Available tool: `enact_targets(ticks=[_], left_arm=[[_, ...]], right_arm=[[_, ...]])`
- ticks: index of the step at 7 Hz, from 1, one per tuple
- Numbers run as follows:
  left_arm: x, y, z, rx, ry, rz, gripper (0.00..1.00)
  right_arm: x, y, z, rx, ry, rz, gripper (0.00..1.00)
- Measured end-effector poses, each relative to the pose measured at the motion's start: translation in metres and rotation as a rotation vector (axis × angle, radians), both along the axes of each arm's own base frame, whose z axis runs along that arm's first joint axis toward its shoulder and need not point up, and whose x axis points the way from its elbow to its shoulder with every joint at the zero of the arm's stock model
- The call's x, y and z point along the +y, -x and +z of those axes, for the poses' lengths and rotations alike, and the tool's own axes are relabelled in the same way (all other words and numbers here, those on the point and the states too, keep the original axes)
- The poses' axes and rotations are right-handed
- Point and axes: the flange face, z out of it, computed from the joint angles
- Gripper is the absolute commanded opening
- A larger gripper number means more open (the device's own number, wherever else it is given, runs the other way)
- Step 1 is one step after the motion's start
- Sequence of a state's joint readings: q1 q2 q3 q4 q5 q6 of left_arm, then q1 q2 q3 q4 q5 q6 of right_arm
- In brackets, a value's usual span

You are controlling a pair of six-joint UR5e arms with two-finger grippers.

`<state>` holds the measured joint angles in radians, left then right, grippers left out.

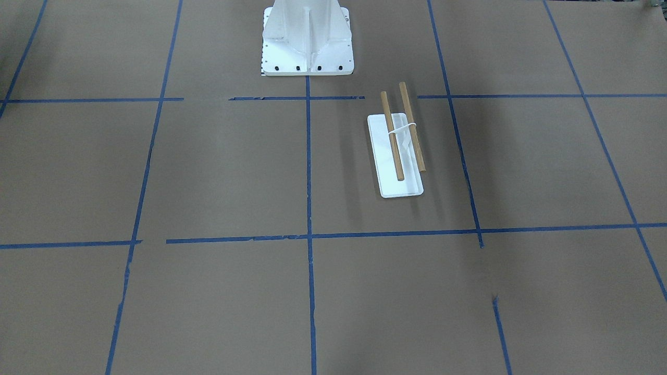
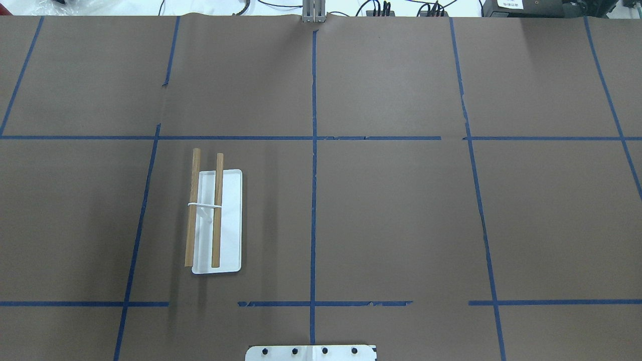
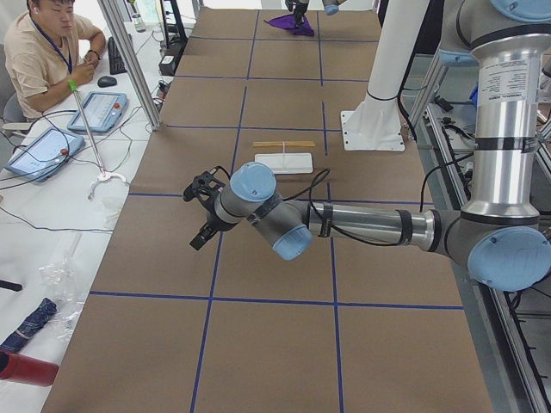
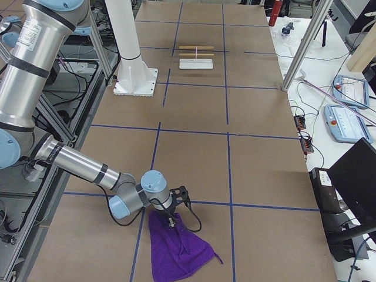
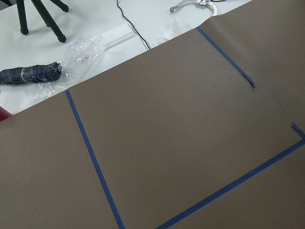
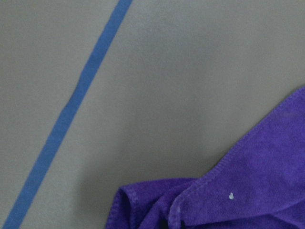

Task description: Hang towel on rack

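The purple towel (image 4: pixel 179 249) lies crumpled on the brown table near the robot's right end; it also shows in the right wrist view (image 6: pixel 248 191) and far off in the exterior left view (image 3: pixel 291 23). My right gripper (image 4: pixel 175 220) sits at the towel's upper corner; it is closed on the cloth. The rack (image 2: pixel 216 220), a white base with two wooden rods, stands on the robot's left side (image 1: pixel 395 156) (image 3: pixel 284 159) (image 4: pixel 195 59). My left gripper (image 3: pixel 198 213) hovers over the table's left end, away from the rack; I cannot tell its state.
The white bolted pedestal (image 1: pixel 307 41) stands at the table's robot side (image 3: pixel 374 125). An operator (image 3: pixel 47 56) sits beside tablets (image 3: pixel 95 107) off the far edge. A metal pole (image 4: pixel 302 50) stands at that edge. Blue tape lines (image 2: pixel 313 150) grid the table.
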<state>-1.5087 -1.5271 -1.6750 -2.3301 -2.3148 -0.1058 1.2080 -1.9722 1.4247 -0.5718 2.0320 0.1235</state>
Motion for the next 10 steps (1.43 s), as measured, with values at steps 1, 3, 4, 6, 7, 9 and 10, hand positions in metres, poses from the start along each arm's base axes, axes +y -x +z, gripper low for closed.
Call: enact_targets(ticks=[1,3,4,6,7,9,10], left_arm=[[-0.001,0.0,-0.003,0.001,-0.01,0.0,1.0],[-0.002,-0.001,-0.013,0.014,-0.043,-0.007,1.0],[-0.001,-0.001,-0.018,0.033,-0.05,-0.022,1.0],[-0.001,-0.025,-0.028,0.062,-0.089,0.009,1.0],[-0.006,-0.05,-0.036,0.077,-0.09,0.047,1.0],[-0.023,-0.101,-0.07,0.169,-0.01,0.064,1.0],[-0.033,-0.127,-0.091,0.22,0.055,0.062,1.0]], right_arm=[[-0.009,0.002,-0.021,-0.016,-0.045,-0.007,0.0],[-0.04,0.009,-0.095,-0.052,-0.111,-0.005,0.0],[-0.062,0.014,-0.153,-0.053,-0.099,0.001,0.0],[-0.123,0.037,-0.326,-0.042,-0.045,0.001,0.0],[-0.149,0.056,-0.403,-0.044,-0.024,-0.006,0.0],[-0.171,0.129,-0.525,-0.085,0.03,0.013,0.0],[-0.164,0.176,-0.569,-0.116,0.046,0.048,0.0]])
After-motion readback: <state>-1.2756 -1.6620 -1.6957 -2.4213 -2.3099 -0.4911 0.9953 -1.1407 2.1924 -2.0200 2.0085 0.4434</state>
